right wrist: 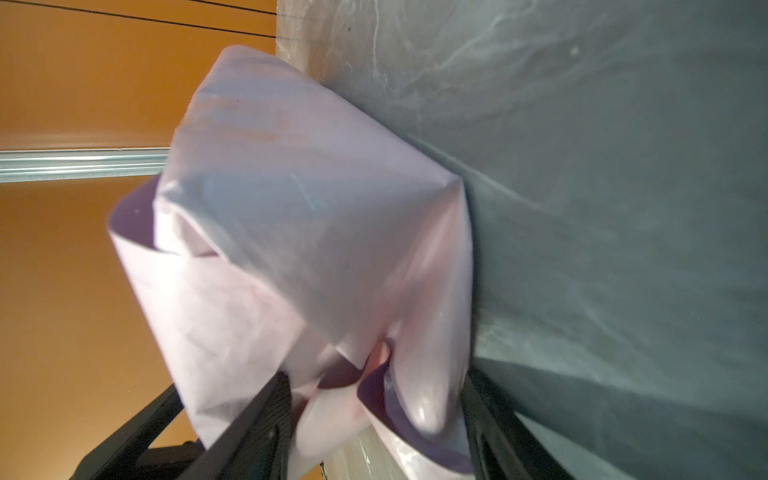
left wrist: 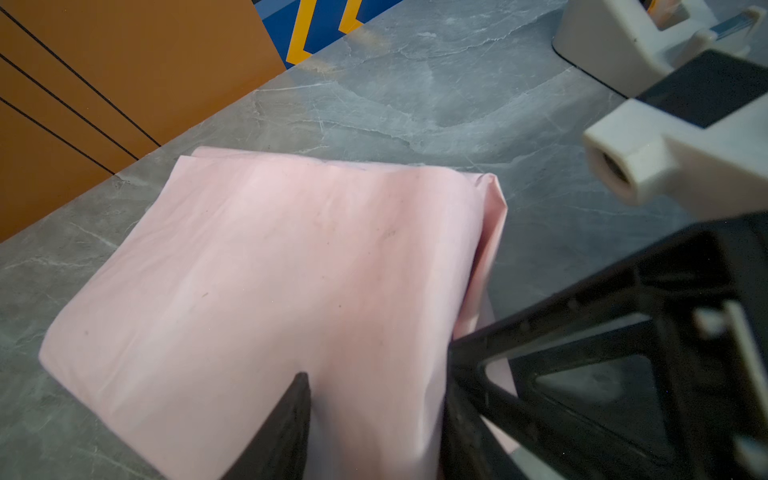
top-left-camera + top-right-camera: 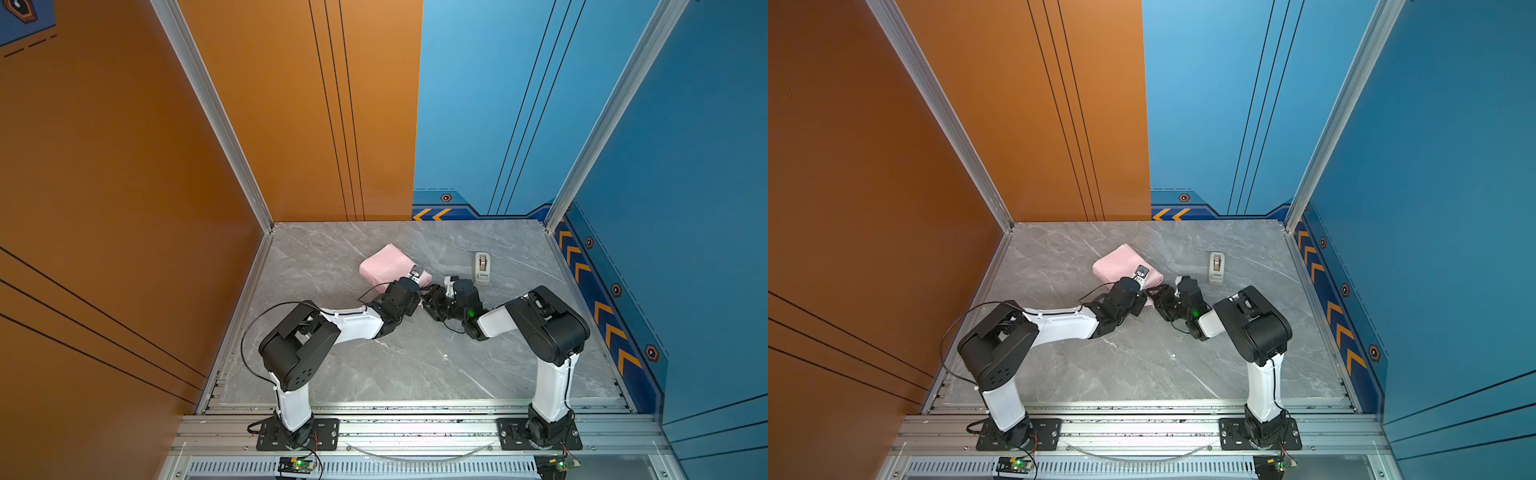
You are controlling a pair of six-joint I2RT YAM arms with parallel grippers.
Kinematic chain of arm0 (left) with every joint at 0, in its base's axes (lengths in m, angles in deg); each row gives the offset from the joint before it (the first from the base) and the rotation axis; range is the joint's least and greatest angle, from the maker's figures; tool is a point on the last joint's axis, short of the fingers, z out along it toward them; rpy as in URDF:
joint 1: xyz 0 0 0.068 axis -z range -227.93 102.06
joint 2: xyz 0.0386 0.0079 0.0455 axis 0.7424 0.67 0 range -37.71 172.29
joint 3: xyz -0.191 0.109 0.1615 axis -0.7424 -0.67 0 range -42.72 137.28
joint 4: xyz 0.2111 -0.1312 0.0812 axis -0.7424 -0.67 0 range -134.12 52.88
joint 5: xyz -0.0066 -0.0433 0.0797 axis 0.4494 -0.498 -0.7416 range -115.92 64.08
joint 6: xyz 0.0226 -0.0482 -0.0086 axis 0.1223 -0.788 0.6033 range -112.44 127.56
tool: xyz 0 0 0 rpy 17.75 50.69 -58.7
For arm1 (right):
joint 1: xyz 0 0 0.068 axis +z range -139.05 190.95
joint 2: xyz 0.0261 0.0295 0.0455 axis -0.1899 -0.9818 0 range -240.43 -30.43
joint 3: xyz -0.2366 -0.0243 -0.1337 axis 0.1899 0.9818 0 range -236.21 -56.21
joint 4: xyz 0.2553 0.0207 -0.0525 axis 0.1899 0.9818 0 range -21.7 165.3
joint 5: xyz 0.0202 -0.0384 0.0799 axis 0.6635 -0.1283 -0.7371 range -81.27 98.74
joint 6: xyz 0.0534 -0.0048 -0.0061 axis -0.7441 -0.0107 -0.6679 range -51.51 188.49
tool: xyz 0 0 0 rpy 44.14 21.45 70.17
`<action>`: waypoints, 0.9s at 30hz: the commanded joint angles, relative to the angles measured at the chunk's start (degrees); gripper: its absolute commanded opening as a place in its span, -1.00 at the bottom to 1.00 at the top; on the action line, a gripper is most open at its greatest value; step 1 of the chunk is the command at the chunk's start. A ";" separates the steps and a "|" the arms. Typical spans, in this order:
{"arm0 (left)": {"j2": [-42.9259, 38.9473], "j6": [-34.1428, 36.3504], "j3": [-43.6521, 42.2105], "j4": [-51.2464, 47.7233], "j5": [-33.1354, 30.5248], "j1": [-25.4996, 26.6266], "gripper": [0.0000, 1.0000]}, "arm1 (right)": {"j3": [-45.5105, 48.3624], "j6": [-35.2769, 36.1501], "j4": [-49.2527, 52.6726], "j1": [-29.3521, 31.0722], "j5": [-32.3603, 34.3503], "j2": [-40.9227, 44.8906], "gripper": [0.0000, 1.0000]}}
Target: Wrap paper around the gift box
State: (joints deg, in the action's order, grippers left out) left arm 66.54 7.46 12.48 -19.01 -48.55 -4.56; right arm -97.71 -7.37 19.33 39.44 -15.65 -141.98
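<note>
The paper (image 3: 386,266) (image 3: 1121,264) lies pink side out, folded into a squarish bundle on the grey table, and the gift box is hidden. My left gripper (image 3: 419,289) (image 3: 1144,291) is at the bundle's near right corner. In the left wrist view its jaws (image 2: 378,374) stand apart, one finger lying on the paper (image 2: 291,270) and the other along its side edge. My right gripper (image 3: 430,297) (image 3: 1158,297) meets it from the right. In the right wrist view its open jaws (image 1: 376,372) straddle the paper's (image 1: 311,208) loose end folds, where the purple inner face shows.
A beige tape dispenser (image 3: 482,268) (image 3: 1217,268) (image 2: 623,41) stands upright right of the bundle, behind my right wrist. The marble table (image 3: 374,361) is walled orange on the left and the left half of the back, and blue on the right half of the back and the right. An aluminium rail runs along the front.
</note>
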 commanded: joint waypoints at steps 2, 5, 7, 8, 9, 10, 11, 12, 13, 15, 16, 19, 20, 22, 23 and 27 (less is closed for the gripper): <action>5.18 -2.89 -3.79 -13.63 6.65 -0.74 -0.02 | 4.43 -0.16 0.13 0.50 -0.60 3.53 0.35; 5.17 -2.98 -3.85 -13.54 6.67 -0.72 -0.02 | 5.78 -2.62 -1.62 1.27 -0.43 3.99 0.35; 5.02 -2.98 -3.87 -13.59 6.70 -0.69 -0.02 | 5.67 -3.52 -2.12 1.96 -0.07 3.69 0.36; 4.94 -3.00 -3.87 -13.47 6.68 -0.71 -0.02 | 5.56 -4.12 -2.55 2.24 0.11 3.48 0.36; 4.87 -2.97 -3.96 -13.47 6.63 -0.65 -0.02 | 5.63 -5.06 -3.56 2.51 0.56 3.12 0.35; 4.91 -2.90 -3.86 -13.48 6.63 -0.73 -0.02 | 5.81 -6.02 -4.92 2.77 1.18 2.68 0.35; 4.83 -2.92 -3.96 -13.53 6.67 -0.69 -0.02 | 5.80 -6.77 -5.86 2.93 1.58 2.44 0.35; 4.83 -2.91 -3.90 -13.44 6.65 -0.68 -0.02 | 5.90 -7.82 -6.38 3.09 2.27 2.20 0.35; 4.82 -2.89 -3.92 -13.45 6.66 -0.68 -0.02 | 6.22 -8.80 -7.00 3.47 3.37 2.25 0.35; 4.69 -2.76 -3.93 -13.37 6.61 -0.73 -0.02 | 6.66 -9.40 -6.49 4.15 5.39 2.91 0.35; 4.69 -2.76 -3.96 -13.30 6.61 -0.76 -0.02 | 6.62 -9.33 -5.72 4.47 6.63 3.26 0.35; 4.74 -2.76 -4.05 -13.20 6.70 -0.76 -0.02 | 6.30 -9.92 -4.93 5.04 9.34 3.26 0.36; 4.75 -2.73 -4.05 -13.19 6.76 -0.77 -0.02 | 6.19 -10.82 -5.35 5.35 10.08 3.02 0.36; 4.69 -2.76 -4.03 -13.10 6.67 -0.76 -0.02 | 6.37 -13.11 -7.08 6.40 12.05 2.51 0.37; 4.69 -2.79 -4.05 -13.07 6.64 -0.83 -0.02 | 6.42 -13.69 -7.19 6.91 12.78 2.62 0.37; 4.65 -2.62 -4.10 -12.97 6.62 -0.84 -0.02 | 7.70 -16.25 -5.87 9.52 16.60 4.49 0.37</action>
State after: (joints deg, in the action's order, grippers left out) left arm 66.54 7.05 12.41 -18.84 -48.34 -4.73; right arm -91.30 -20.63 13.73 47.44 -3.58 -138.92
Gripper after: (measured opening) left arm 0.489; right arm 0.684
